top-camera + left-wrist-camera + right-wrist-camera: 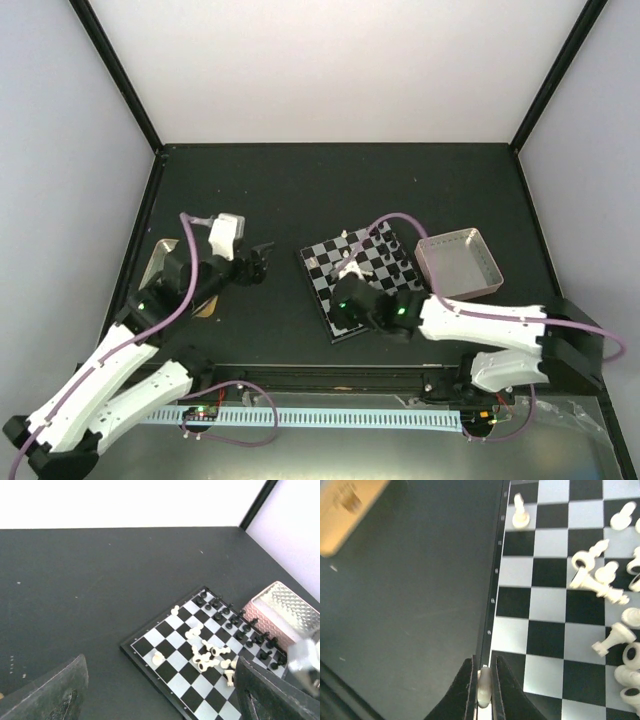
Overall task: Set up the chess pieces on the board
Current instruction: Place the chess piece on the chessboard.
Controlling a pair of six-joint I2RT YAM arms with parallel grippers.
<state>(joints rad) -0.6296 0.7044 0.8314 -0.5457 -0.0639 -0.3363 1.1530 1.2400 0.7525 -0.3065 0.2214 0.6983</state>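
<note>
- From above, the board [322, 262] sits mid-table, turned at an angle. The right arm reaches over its near corner, and the left gripper [262, 258] hangs over bare table [250, 190] just off the board's left side.
- The overhead view hides the right fingertips under the wrist.
- The right wrist camera fills that in. The right gripper [483, 682] is pinched tight on one small cream piece [484, 696], right at the board's rim, with dark table to its left.
- That camera also shows a cream piece standing upright [520, 513] in a square by the rim. Farther in, cream pieces lie tumbled on their sides [600, 580].
- A blurred tan thing [347, 505] sits at the top left corner of that view. I can't tell what it is.
- On the left wrist camera, the two fingers [55, 695] stand spread wide with nothing between them, and the board shows beyond.
- Only this view gives the black pieces clearly: the black pieces [235, 625] stand in rows along the board's far side, nearest the pinkish tray [285, 611].
- It also shows the loose heap of cream pieces mid-board, and one cream pawn upright [158, 657] apart from the heap.
- The overhead view alone shows a metal tray [157, 262], part-hidden under the left arm.
</note>
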